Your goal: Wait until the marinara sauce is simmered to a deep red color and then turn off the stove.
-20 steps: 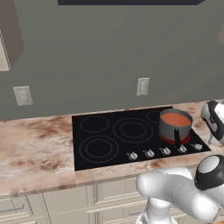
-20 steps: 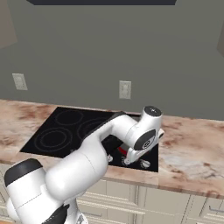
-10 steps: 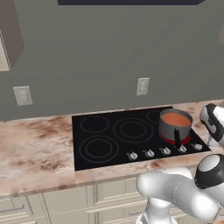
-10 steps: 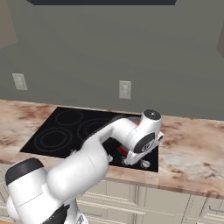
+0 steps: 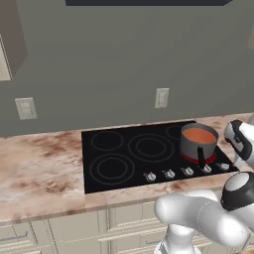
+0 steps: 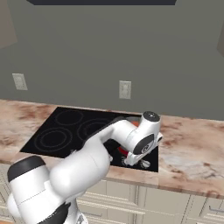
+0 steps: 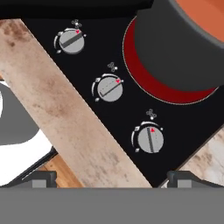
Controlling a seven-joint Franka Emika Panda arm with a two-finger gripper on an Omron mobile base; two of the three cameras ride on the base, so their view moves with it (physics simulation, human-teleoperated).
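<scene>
The stove (image 5: 124, 158) is a black glass cooktop set into the counter. On its right front burner stands a grey saucepan (image 5: 198, 144) holding the marinara sauce (image 5: 199, 135), which looks orange-red. In the hand view the burner ring (image 7: 146, 76) glows red under the saucepan (image 7: 183, 48), and three silver knobs (image 7: 109, 89) lie in a row beside it. My gripper (image 7: 114, 179) hovers above the nearest knob (image 7: 150, 139), open, with nothing between its fingers. The hand (image 5: 239, 141) hangs just right of the pan.
A marbled counter (image 5: 39, 173) surrounds the stove, and its front edge (image 7: 65, 109) runs beside the knobs. Wall outlets (image 5: 161, 97) sit on the grey backsplash. My arm (image 6: 113, 140) crosses in front of the pan in the right base view.
The hand has sunk slightly toward the right end of the knob row. The pan and sauce stand as before.
</scene>
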